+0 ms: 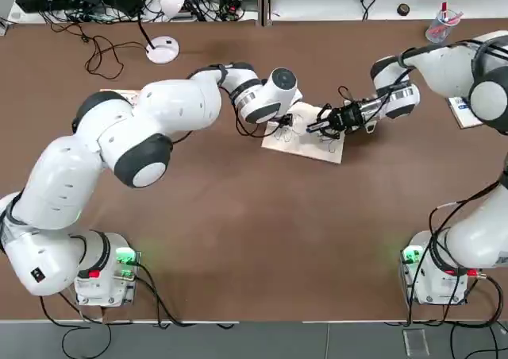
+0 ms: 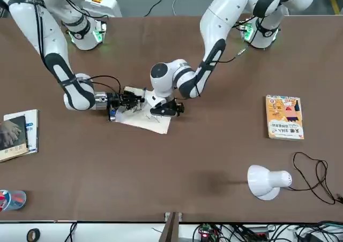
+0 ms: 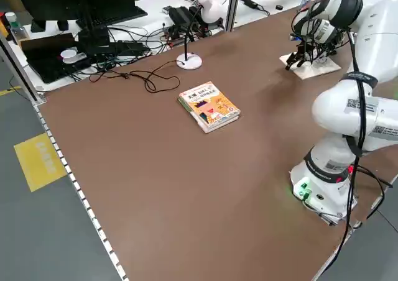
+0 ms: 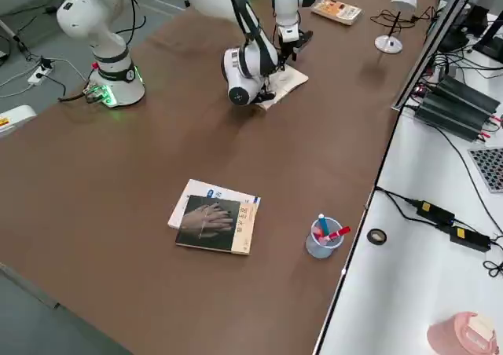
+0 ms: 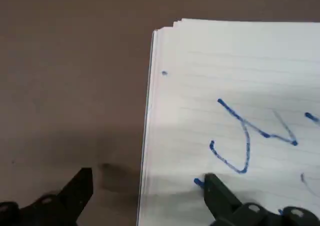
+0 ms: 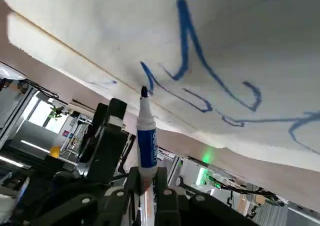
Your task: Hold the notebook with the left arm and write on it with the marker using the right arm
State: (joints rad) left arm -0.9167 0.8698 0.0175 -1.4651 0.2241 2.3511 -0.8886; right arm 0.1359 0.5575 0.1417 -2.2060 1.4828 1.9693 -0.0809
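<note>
Right claw (image 6: 145, 186) pinches marker (image 6: 146, 136), tip on notebook (image 6: 240, 31), clearest in wrist view.

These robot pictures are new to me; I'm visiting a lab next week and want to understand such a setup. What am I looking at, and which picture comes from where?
Two white robot arms sit side by side at a brown table. One picture looks straight down, one faces the robot, two look from the sides, and two come from cameras on the wrists. The left gripper straddles an edge of the notebook, fingers spread, one finger on the page and one on the table. The right gripper is shut on a blue marker whose tip is at the paper, among blue scribbles. Also on the table: an orange book, a grey book, a cup of pens and a small white lamp.
</note>
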